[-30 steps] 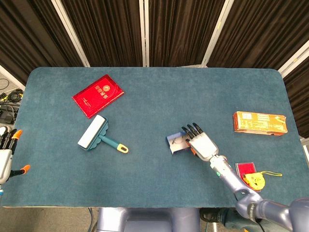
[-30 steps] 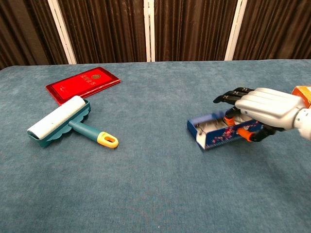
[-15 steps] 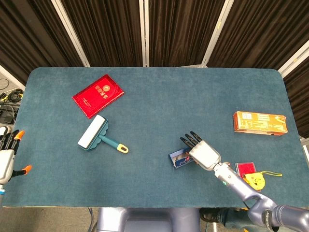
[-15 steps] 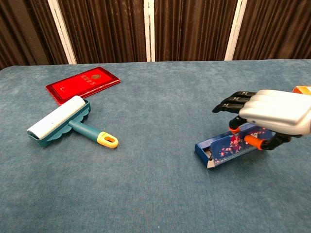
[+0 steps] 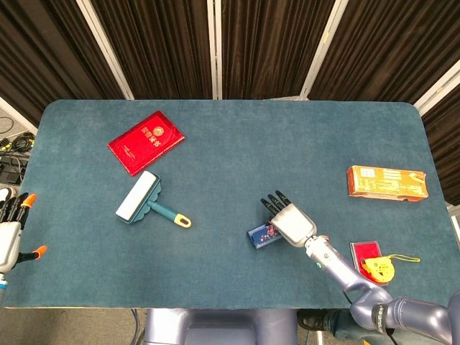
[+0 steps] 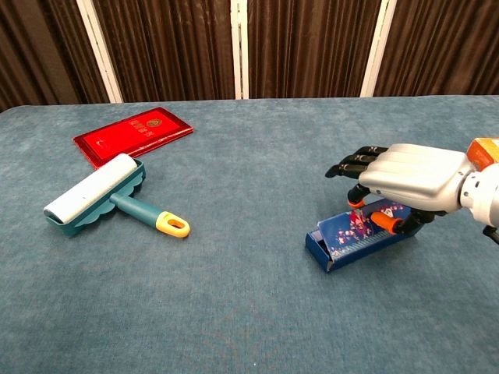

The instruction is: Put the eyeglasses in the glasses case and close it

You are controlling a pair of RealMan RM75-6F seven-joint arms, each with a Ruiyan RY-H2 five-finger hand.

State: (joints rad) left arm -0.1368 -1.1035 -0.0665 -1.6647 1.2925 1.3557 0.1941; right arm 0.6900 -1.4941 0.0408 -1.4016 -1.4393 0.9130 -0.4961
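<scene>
Glasses case (image 6: 355, 238) lies on the teal table (image 5: 230, 144), right of centre toward the near edge, directly under the right hand (image 6: 405, 181). Case is blue with a small floral print; its long axis runs left-right with the left end angled toward the robot. It looks tipped or part-shut, with the printed face leaning up toward the palm; whether the lid is fully down cannot be told. Eyeglasses are not visible in either view, possibly inside the case, possibly hidden by the hand.

Right hand sits palm-down over the right half of the case, dark fingers (image 6: 352, 165) extended leftward and slightly apart above it, thumb lying across the printed face of the case. Contact seems to be a light pinch or press on the case, but a firm hold is not evident.

Left hand (image 5: 10, 228) hangs at the far left edge of the head view, fingers apart, holding nothing, well apart from the case. The right hand is plainly the nearer one for any pressing of the lid.

Writing: gold characters and an emblem on the red booklet (image 5: 146, 141), too small to read. Print on the orange box (image 5: 387, 182) is likewise illegible. A lint roller (image 5: 147, 201) lies near the booklet.
</scene>
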